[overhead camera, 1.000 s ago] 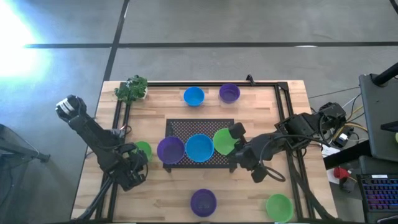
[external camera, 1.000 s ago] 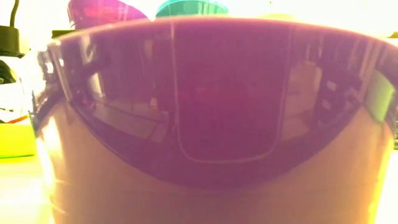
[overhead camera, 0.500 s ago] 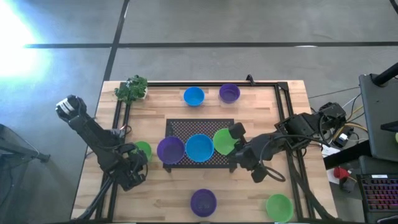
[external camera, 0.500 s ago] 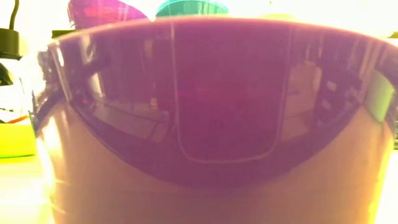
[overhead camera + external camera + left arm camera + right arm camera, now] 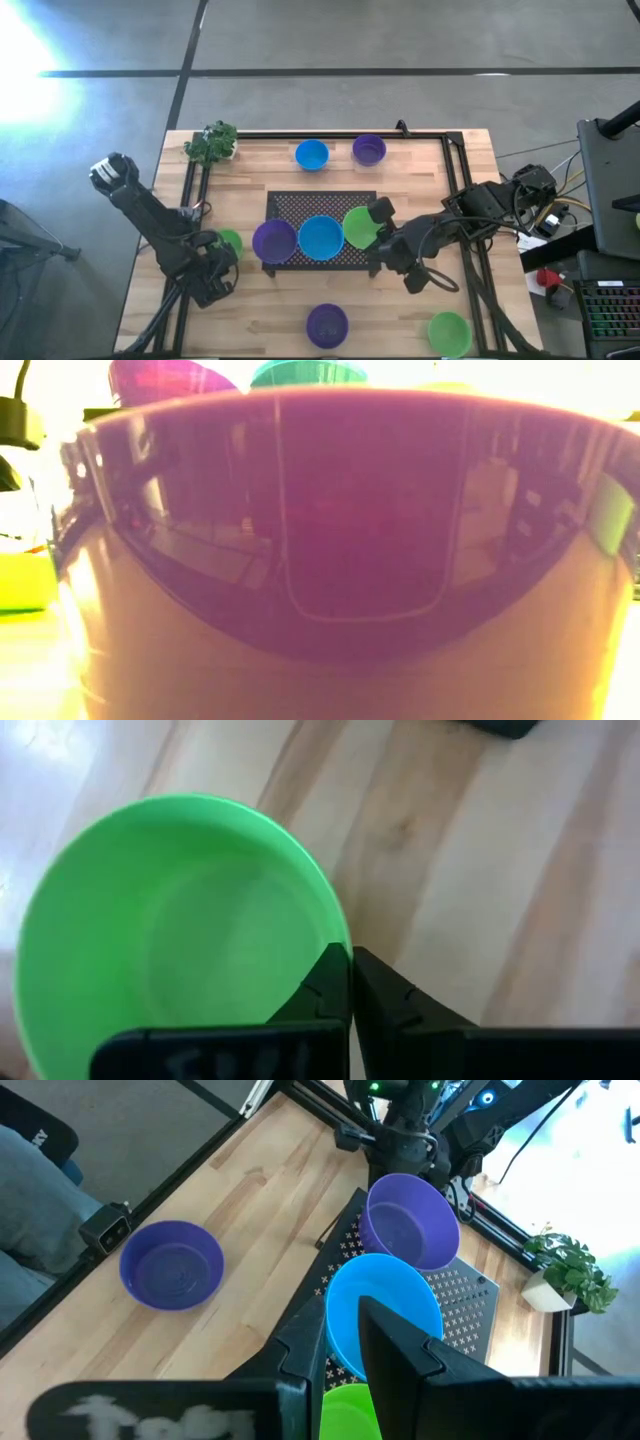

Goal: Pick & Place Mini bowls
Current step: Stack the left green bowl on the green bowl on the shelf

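A lime green mini bowl (image 5: 230, 240) (image 5: 180, 930) stands upright on the wood table near its left edge, with my left gripper (image 5: 220, 254) (image 5: 350, 970) shut on its rim. A purple bowl (image 5: 273, 241), a blue bowl (image 5: 320, 237) and another green bowl (image 5: 357, 226) sit in a row on the black mesh mat (image 5: 300, 204). My right gripper (image 5: 377, 222) (image 5: 345, 1335) hangs over the row's right end, narrowly open, with nothing between its fingers. My left gripper pinches the green bowl's rim (image 5: 340, 935) between its two fingers, one inside the bowl and one outside. The fingers come steeply from above, on the side of the bowl nearest the table's left front corner. The bowl's base rests on the table.
Loose bowls lie around: blue (image 5: 312, 154) and purple (image 5: 369, 149) at the far edge, purple (image 5: 327, 325) and green (image 5: 449, 332) at the near edge. A small plant (image 5: 212, 143) stands at the far left corner. The near purple bowl (image 5: 340, 540) fills the low view.
My left gripper has closed in on the green bowl's rim and covers slightly more of it in the high view. The bowl has stayed on the table.
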Controlling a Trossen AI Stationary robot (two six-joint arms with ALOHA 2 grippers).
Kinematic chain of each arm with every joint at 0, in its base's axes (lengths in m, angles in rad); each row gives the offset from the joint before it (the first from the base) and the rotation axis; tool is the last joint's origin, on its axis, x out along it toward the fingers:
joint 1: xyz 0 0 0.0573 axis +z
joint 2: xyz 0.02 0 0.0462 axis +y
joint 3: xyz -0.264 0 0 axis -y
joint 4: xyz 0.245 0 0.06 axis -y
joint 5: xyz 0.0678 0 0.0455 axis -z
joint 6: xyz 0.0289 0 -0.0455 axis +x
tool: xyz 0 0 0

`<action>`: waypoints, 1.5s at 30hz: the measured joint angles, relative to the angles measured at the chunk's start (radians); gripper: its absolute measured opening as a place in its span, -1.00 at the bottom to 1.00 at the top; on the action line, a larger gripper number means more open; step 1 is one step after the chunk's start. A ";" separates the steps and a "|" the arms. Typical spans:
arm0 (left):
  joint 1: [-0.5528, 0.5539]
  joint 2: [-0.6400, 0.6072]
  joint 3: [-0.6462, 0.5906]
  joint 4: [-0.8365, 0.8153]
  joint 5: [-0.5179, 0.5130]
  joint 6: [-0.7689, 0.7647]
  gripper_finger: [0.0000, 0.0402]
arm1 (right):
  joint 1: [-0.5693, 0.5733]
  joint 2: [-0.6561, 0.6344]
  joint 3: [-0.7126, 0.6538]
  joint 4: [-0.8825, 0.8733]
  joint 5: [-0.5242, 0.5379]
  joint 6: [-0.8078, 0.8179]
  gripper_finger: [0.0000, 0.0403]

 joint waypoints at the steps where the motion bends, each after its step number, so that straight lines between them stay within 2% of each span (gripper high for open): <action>1: 0.000 0.000 0.014 -0.013 0.000 0.004 -0.99 | 0.000 0.000 0.000 0.000 0.000 0.000 -0.71; 7: 0.000 0.000 0.125 -0.157 -0.035 -0.002 -1.00 | 0.000 0.000 0.000 0.000 0.000 0.000 -0.71; 19: -0.001 -0.001 0.359 -0.425 -0.189 0.033 -1.00 | 0.000 0.000 -0.001 0.000 0.000 -0.004 -0.71; 24: 0.005 -0.001 0.459 -0.503 -0.354 0.063 -1.00 | 0.000 0.000 -0.001 0.000 0.001 -0.009 -0.71; 28: 0.019 -0.001 0.524 -0.518 -0.489 0.147 -1.00 | 0.000 0.000 -0.001 0.000 0.002 -0.009 -0.71; 35: 0.064 0.000 0.569 -0.517 -0.728 0.305 -1.00 | 0.000 0.000 -0.004 0.003 0.009 -0.017 -0.71; 40: 0.097 0.021 0.565 -0.473 -0.892 0.433 -1.00 | 0.000 0.000 -0.022 0.012 0.167 -0.019 -0.71; 45: 0.115 0.070 0.564 -0.320 -1.003 0.689 -1.00 | 0.000 0.000 -0.062 0.092 0.315 -0.058 -0.71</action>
